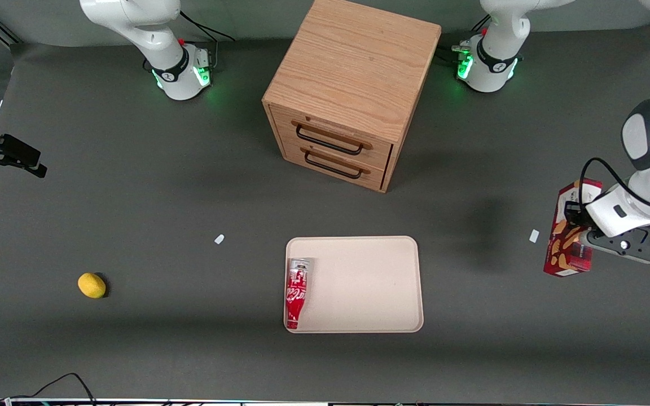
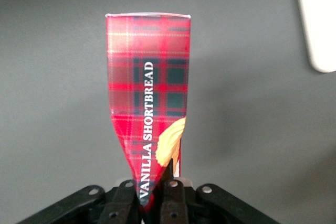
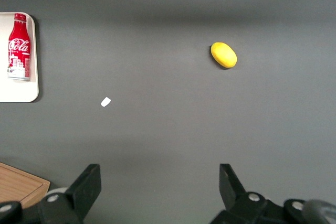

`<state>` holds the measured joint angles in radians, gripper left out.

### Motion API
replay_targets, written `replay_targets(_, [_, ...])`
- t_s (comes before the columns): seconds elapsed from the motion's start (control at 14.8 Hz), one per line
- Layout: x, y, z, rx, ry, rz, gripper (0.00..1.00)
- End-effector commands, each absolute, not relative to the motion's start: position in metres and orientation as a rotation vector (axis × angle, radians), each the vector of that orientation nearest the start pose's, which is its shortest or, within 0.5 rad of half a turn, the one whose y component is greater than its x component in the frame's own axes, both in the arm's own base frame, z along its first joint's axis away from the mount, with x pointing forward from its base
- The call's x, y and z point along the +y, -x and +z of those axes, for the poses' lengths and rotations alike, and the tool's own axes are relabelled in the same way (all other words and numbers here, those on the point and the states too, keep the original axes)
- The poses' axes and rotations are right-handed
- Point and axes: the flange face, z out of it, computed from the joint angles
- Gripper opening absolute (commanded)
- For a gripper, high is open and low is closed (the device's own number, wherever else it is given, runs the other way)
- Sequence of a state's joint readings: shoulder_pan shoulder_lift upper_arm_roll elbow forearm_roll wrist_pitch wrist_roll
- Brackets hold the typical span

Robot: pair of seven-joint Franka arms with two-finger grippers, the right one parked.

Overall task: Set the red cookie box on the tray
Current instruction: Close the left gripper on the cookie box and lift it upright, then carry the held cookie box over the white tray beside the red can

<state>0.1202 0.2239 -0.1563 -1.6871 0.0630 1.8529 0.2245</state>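
Closest to the front camera lies the tray (image 1: 359,270), flat on the dark table (image 1: 189,349), with a red Coca-Cola bottle-shaped can (image 1: 297,293) lying along the rim on the side toward the parked arm; most of the tray floor is bare. A yellow lemon-like object (image 1: 92,285) sits well off toward the parked arm's end of the table. Toward the working arm's end, well apart from the tray, the gripper (image 1: 576,234) is clamped on the red cookie box (image 1: 570,248), and the fingers (image 2: 170,195) are pinching the box (image 2: 149,108) near the middle of its length so that it sticks out on both sides of them. The box appears lifted clear of the table, though its exact height is hard to judge. To do the carry well, the arm should probably travel sideways at this height until the box hangs over the bare part of the tray, keeping away from the can, then lower gently before releasing; even with the grip near the middle, a quick swing could let the box pivot or slip. Farthest off stands the wooden drawer cabinet (image 1: 353,84), out of the likely path.
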Motion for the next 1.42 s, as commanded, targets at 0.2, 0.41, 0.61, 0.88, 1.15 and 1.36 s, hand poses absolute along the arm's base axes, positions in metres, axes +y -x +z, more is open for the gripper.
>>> replay_targets(0.2, [-0.112,-0.626,0.525,0.1,3.182,0.112,0.0])
replay_targets(0.41, [-0.177,-0.647,0.507,-0.048,3.213,0.099,0.0])
replay_targets(0.61, [-0.23,-0.668,0.471,-0.163,3.25,0.017,0.0])
replay_targets(0.88, [-0.272,-0.683,0.397,-0.167,3.207,-0.069,0.0])
replay_targets(1.15, [-0.31,-0.683,0.308,-0.093,3.167,-0.086,0.0])
replay_targets(1.36, [-0.315,-0.684,0.282,-0.079,3.171,-0.097,0.0])
